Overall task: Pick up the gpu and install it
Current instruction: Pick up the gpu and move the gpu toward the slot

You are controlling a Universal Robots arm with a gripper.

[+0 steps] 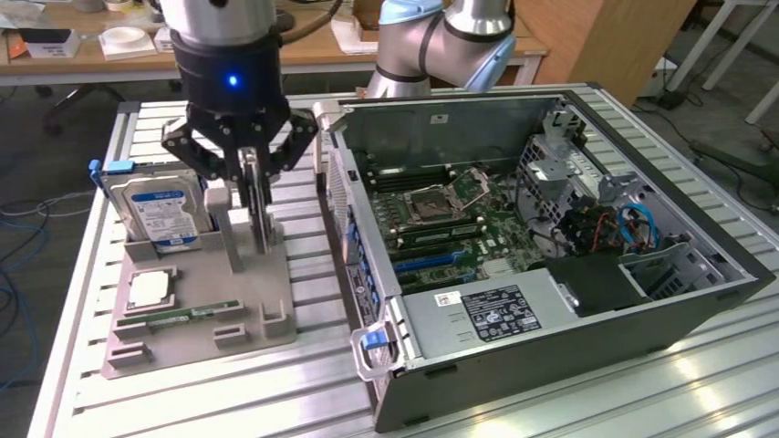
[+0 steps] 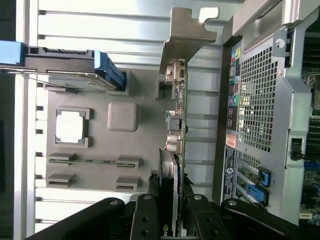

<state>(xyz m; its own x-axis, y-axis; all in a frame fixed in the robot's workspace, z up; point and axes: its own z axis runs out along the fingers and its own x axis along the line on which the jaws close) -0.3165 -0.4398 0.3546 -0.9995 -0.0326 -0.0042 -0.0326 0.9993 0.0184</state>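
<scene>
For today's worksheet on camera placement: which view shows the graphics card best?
The wrist view: the graphics card runs lengthwise with its silver bracket clear, clamped in the gripper. The exterior view shows just its thin edge.

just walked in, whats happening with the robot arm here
The arm's gripper is clamped on the gpu, which hangs above the grey parts holder, next to the hard drive. The open computer case sits on the exterior view's right, and the card is not in it yet.
</scene>
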